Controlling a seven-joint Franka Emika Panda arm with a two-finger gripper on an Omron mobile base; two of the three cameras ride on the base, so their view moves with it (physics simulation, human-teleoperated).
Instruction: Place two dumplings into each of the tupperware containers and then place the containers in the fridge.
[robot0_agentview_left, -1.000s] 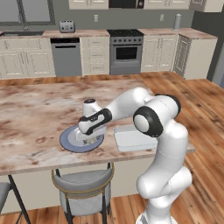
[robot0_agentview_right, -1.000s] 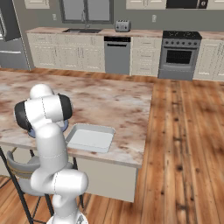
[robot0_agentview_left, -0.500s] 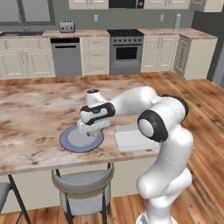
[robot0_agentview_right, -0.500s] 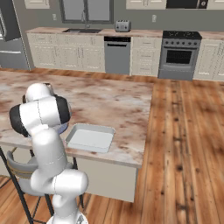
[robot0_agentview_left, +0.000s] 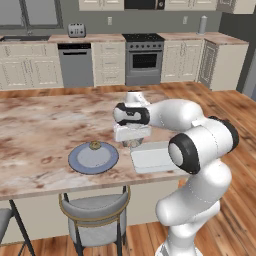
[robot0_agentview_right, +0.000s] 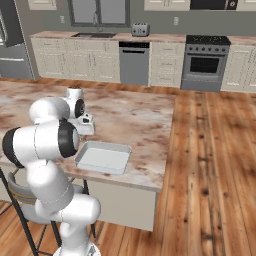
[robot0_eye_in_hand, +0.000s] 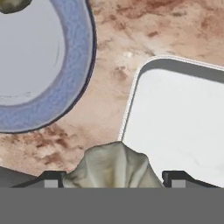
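In the hand view, a creased tan dumpling (robot0_eye_in_hand: 113, 167) sits between my fingertips (robot0_eye_in_hand: 52, 179), so my gripper (robot0_eye_in_hand: 113, 177) is shut on it. It hangs over the marble counter, just at the left rim of a pale tupperware container (robot0_eye_in_hand: 183, 118). From the left base view, the gripper (robot0_agentview_left: 131, 142) hovers between the blue-grey plate (robot0_agentview_left: 90, 162) and the container (robot0_agentview_left: 155, 159). Another dumpling (robot0_agentview_left: 95, 145) lies on the plate's far edge, and the dumpling (robot0_eye_in_hand: 13, 4) also appears at the hand view's top. The container (robot0_agentview_right: 102, 156) looks empty. The fridge (robot0_agentview_right: 10, 55) stands far left.
A grey stool (robot0_agentview_left: 97, 207) stands under the counter's near edge below the plate. The island's marble top (robot0_agentview_left: 40, 125) stretches left and back. Dishwasher (robot0_agentview_left: 75, 65) and oven (robot0_agentview_left: 144, 60) line the far wall, across open wood floor (robot0_agentview_right: 210, 150).
My arm has swung right from above the plate toward the container, carrying the dumpling with it. The plate and container have stayed put.
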